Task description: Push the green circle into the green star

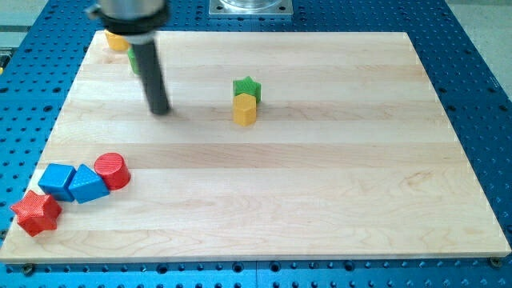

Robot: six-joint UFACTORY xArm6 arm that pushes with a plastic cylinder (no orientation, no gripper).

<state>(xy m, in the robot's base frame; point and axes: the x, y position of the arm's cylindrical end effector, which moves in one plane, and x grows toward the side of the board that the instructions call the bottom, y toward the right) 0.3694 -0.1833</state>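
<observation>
The green star [247, 86] sits near the middle of the wooden board [320, 176], touching a yellow hexagon [245, 110] just below it. A green block [134, 60], mostly hidden behind the rod, shows at the upper left; its shape cannot be made out. My tip [160, 110] is moving low over the board just below and to the right of that green block, well to the left of the green star.
A yellow block [117, 41] lies at the upper left corner, partly hidden by the rod's mount. At the lower left stand a red cylinder [113, 170], two blue blocks [58, 181] [86, 185] and a red star [35, 212].
</observation>
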